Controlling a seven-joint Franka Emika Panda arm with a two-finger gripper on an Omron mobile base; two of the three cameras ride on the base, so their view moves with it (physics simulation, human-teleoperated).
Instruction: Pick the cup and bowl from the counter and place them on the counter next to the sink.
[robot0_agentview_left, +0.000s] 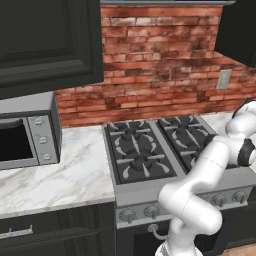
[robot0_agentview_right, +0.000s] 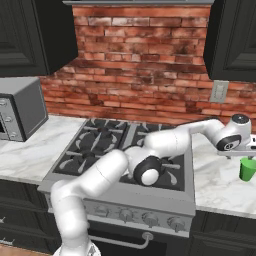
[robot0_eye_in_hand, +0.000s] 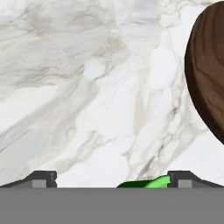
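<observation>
In the hand view my gripper (robot0_eye_in_hand: 112, 180) is open, both dark fingertips (robot0_eye_in_hand: 43, 179) hanging over the white marble counter (robot0_eye_in_hand: 87, 87). Between them at the lower edge shows the green rim of the cup (robot0_eye_in_hand: 144, 183), closer to the right tip. The dark brown wooden bowl (robot0_eye_in_hand: 208, 74) lies at the right edge, apart from the fingers. In the right base view the cup (robot0_agentview_right: 247, 169) stands on the counter (robot0_agentview_right: 220, 185) right of the stove, with the arm's wrist (robot0_agentview_right: 234, 141) just above and left of it. The sink is out of view.
A black gas stove (robot0_agentview_right: 125, 150) with knobs along its front sits between two counter stretches. A grey microwave (robot0_agentview_left: 27, 132) stands on the left counter (robot0_agentview_left: 65, 175). Behind are a brick wall with an outlet (robot0_agentview_right: 219, 91) and dark upper cabinets (robot0_agentview_right: 232, 40).
</observation>
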